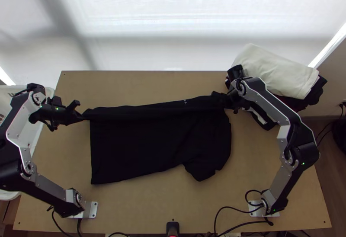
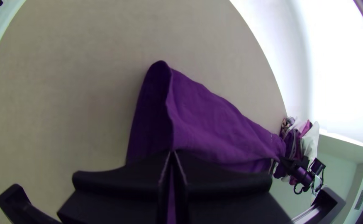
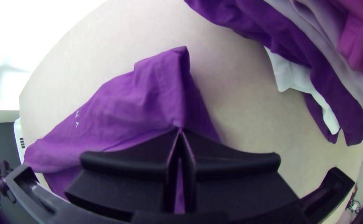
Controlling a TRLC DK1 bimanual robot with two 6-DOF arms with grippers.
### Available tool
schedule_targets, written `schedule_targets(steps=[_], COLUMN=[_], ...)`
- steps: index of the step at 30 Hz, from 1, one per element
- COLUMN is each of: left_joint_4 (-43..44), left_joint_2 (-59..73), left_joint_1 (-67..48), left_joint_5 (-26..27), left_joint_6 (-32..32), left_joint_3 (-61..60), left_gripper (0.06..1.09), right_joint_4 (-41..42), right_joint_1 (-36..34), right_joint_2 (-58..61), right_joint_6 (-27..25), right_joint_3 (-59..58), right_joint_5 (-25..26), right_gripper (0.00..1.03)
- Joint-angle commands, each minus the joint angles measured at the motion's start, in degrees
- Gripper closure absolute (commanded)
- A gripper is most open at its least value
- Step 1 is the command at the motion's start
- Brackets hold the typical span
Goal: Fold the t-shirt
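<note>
Top view first, and here's the black fabric t-shirt (image 1: 151,142), laid across the middle of the light wooden table (image 1: 142,88), with small white lettering near its far edge. That far edge makes a long, taut band between the two arms, while the body spreads towards the near side, with a bulging, uneven corner at the right. On the left, the left gripper (image 1: 79,115) has its black fingers closed on the cloth's far left end; over on the right, the right gripper (image 1: 226,101) is clamped on the far right end. Just beyond that right arm sits a heap of clothes, a cream folded cloth (image 1: 274,70) lying on dark garments (image 1: 310,96), and there's a white plastic bin (image 1: 46,91) by the table's left edge

Over to the left wrist view: the left gripper (image 2: 172,155) is pressed together on a pinch of the t-shirt, a fold running out from the fingertips and the cloth stretching away to the other arm's gripper

And the right wrist view: the right gripper (image 3: 180,132) is closed tight on the t-shirt too, a pointed flap of fabric extending beyond the tips, the garment heap well apart from the pinch
</note>
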Motion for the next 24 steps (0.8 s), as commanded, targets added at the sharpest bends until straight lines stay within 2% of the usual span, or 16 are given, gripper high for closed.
schedule_targets(steps=[1, 5, 6, 7, 9, 10, 12, 13, 15, 20, 24], left_joint_4=[0.59, 1.29, 1.73, 1.99, 2.08, 2.26, 1.73, 1.82, 2.26, 0.67, -1.52], left_joint_2=[-2.86, -4.44, -4.70, -5.05, -6.63, -7.34, -7.51, -7.60, -7.86, -7.95, -9.27], left_joint_1=[-1.63, -3.03, -3.30, -3.30, -3.12, -2.86, -2.24, -1.98, -1.27, 1.36, 2.94], left_joint_5=[0.46, -1.29, -2.00, -2.09, -2.17, -2.26, -2.17, -2.17, -2.35, -2.26, -2.35], left_joint_6=[2.41, 3.82, 3.90, 4.26, 5.75, 6.10, 7.33, 7.95, 9.09, 9.79, 10.41], left_joint_3=[-4.38, -7.90, -8.34, -8.86, -9.92, -10.45, -10.97, -10.89, -10.89, -9.48, -7.11], left_gripper=[1.05, 1.05, 1.04, 0.98, 0.76, 0.66, 0.48, 0.42, 0.40, 0.18, 0.18], right_joint_4=[1.50, 1.94, 1.94, 1.94, 1.94, 1.85, 1.94, 1.94, 2.03, 1.59, 0.71], right_joint_1=[-0.15, -0.33, -0.33, -0.24, -0.06, 0.03, 0.20, 0.20, 0.20, 0.91, 2.14], right_joint_2=[-2.53, -2.88, -3.15, -3.50, -4.64, -5.26, -7.19, -8.16, -10.27, -19.41, -27.32], right_joint_6=[-0.21, -0.21, -0.21, -0.30, -0.65, -0.74, -1.00, -1.00, -1.09, -1.79, 0.32], right_joint_3=[-3.55, -5.04, -5.22, -5.48, -5.92, -6.27, -7.24, -7.94, -9.70, -15.76, -22.53], right_joint_5=[1.42, 2.48, 2.65, 2.65, 2.65, 2.56, 2.56, 2.56, 1.60, 0.98, -0.34], right_gripper=[1.00, 0.99, 0.90, 0.76, 0.50, 0.41, 0.33, 0.28, 0.20, 0.18, 0.18])
